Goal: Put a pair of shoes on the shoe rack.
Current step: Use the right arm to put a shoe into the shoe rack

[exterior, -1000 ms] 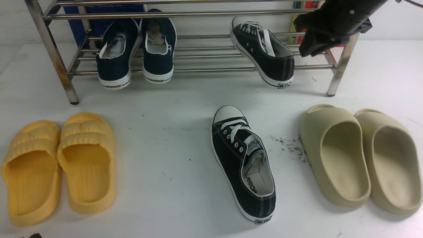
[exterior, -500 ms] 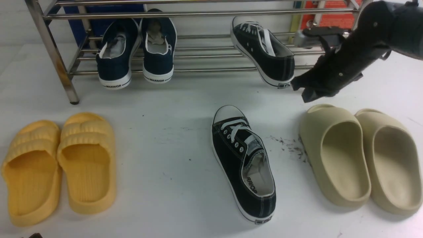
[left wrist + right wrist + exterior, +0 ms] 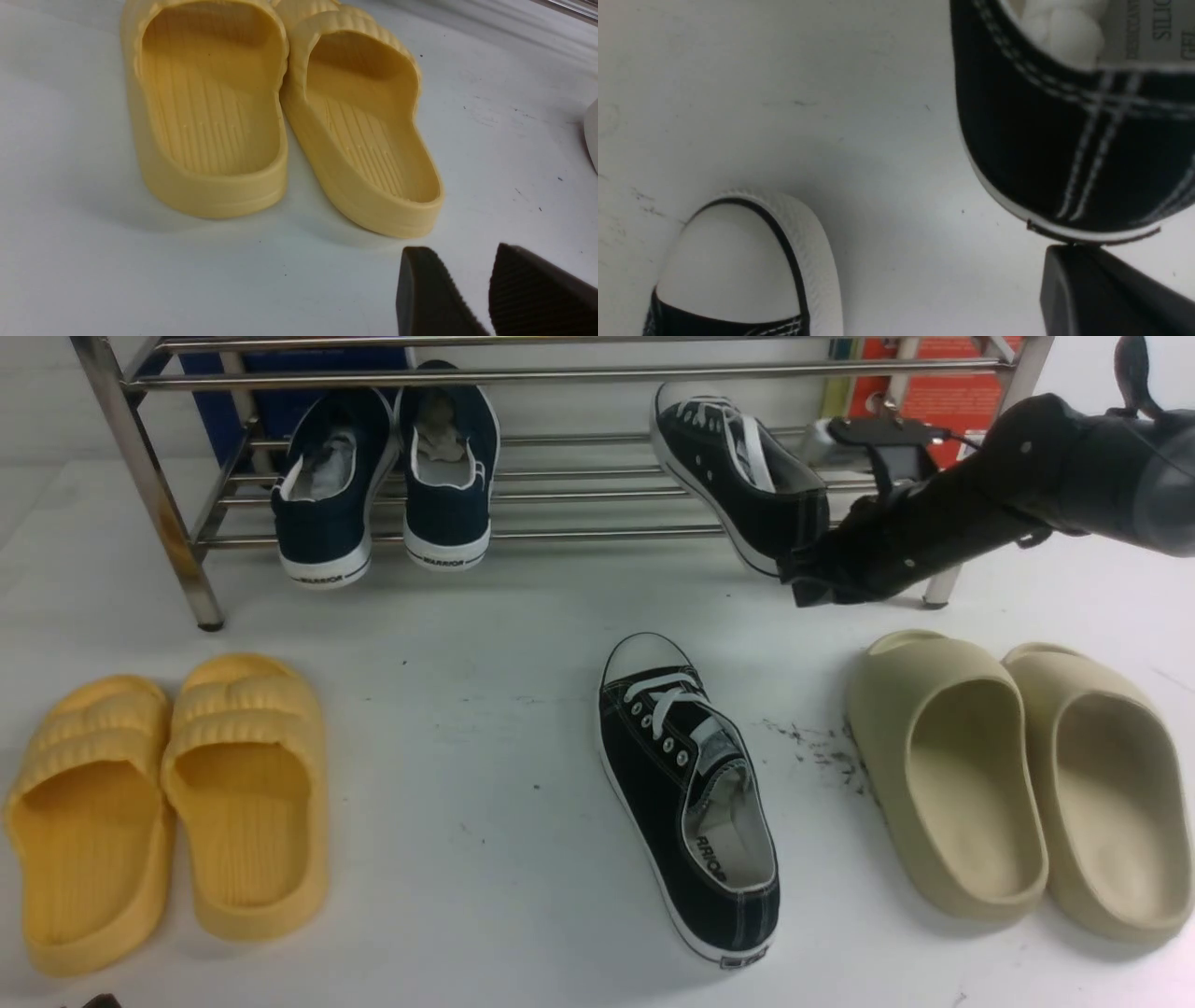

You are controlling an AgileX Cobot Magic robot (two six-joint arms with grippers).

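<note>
**A:** Where were the two black lace-ups?

**B:** The racked black sneaker (image 3: pixel 738 467) lay slanted across the lower bars of the steel shoe rack (image 3: pixel 597 532). Its toe pointed in and its heel stuck out past the front bar. The loose black sneaker (image 3: pixel 686 793) sat on the white floor (image 3: pixel 485 644) in front of the rack, with its toe cap toward it. It was between the yellow slippers (image 3: pixel 247 793) and the beige slippers (image 3: pixel 952 775).

**A:** And the right gripper (image 3: pixel 808 581)?

**B:** It was low, right at the racked sneaker's heel. The wrist camera showed both black fingers together, just under the heel's white sole edge. The jaws were closed.

**A:** The left gripper (image 3: pixel 460 261)?

**B:** It hung low over the floor near the heels of the yellow slippers. Its two ribbed fingers stood apart with nothing between them.

**A:** Anything else on the rack?

**B:** The navy WARRIOR sneakers (image 3: pixel 448 467) sat side by side toward its left end, heels outward.
</note>
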